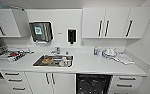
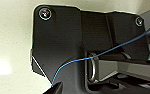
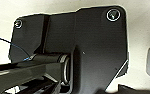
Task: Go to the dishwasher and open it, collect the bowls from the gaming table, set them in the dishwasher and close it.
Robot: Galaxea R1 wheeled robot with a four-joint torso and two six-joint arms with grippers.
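Dishwasher [image 1: 93,83] open below the white counter [image 1: 91,65], sink [image 1: 53,60] beyond; claw states impossible to tell.

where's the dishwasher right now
In the head view, the dishwasher sits under the white counter, right of the sink, between cabinet doors and drawers.

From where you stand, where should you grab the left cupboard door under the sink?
Probably its dark vertical bar handle, from straight in front. It stands near the cupboard door's inner edge, so fingers can close across it.
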